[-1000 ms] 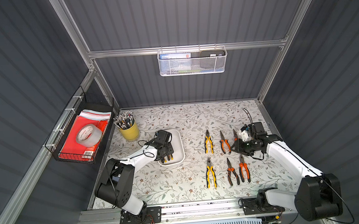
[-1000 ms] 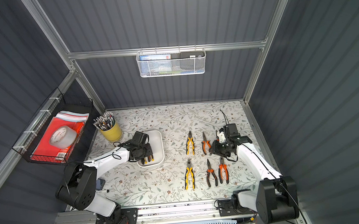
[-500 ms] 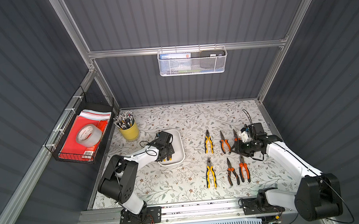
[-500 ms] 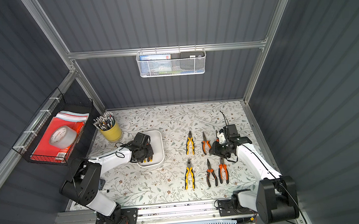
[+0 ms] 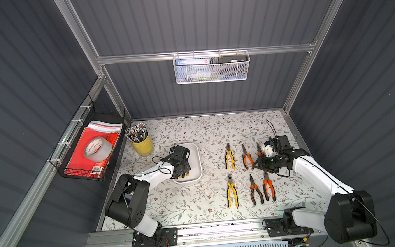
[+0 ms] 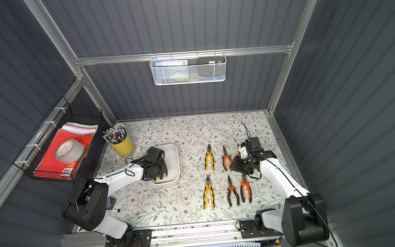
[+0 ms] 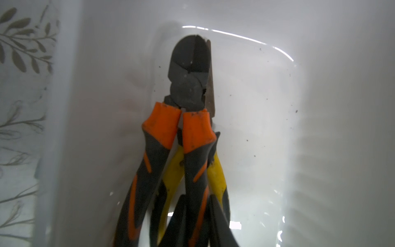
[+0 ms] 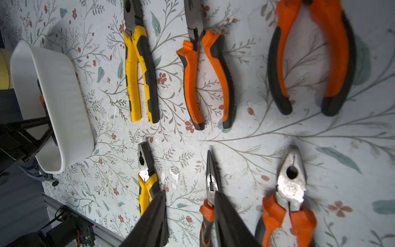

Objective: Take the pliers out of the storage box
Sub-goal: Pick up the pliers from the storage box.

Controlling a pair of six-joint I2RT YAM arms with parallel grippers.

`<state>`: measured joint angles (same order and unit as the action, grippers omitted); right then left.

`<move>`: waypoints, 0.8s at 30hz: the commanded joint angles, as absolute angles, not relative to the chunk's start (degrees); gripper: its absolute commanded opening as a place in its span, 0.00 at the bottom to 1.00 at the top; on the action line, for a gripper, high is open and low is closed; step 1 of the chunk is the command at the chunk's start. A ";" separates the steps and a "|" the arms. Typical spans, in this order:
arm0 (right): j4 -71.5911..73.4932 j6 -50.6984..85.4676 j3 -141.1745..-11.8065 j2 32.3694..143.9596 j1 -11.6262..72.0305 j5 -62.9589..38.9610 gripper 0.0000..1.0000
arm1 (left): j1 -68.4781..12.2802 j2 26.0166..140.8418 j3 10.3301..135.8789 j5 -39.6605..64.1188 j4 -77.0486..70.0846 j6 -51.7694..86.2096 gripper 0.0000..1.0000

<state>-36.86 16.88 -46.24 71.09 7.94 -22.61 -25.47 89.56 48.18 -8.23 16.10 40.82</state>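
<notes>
In shallow white plastic box [image 7: 320, 128], left gripper [image 7: 197, 202] is clamping orange-and-black pliers [image 7: 188, 85], needing a slow, level lift; right gripper [image 8: 189, 194] is hovering open.

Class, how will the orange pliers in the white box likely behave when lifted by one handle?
Metal head on the orange pliers suggests they'd hang nose-down. Gripped by one handle, the hinge may let the other swing open. The yellow pliers underneath could get dragged along.

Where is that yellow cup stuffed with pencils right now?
In both top views the yellow pencil cup stands at the back left of the table, between the black wire basket on the left wall and the white storage box.
</notes>
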 commanded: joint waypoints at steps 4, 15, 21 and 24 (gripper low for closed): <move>-37.39 16.61 -45.79 71.81 8.35 -21.71 0.42 | -25.75 83.95 50.60 -9.34 16.83 39.25 0.00; -36.30 19.94 -47.76 70.63 8.35 -19.92 0.41 | -28.11 78.37 59.01 -3.19 20.06 40.33 0.00; -34.04 23.35 -48.99 67.78 8.36 -18.77 0.41 | -37.57 81.77 66.95 -4.93 21.59 43.98 0.00; -34.02 24.43 -49.39 66.27 8.35 -16.74 0.42 | -43.17 84.83 69.14 -4.86 19.88 46.68 0.00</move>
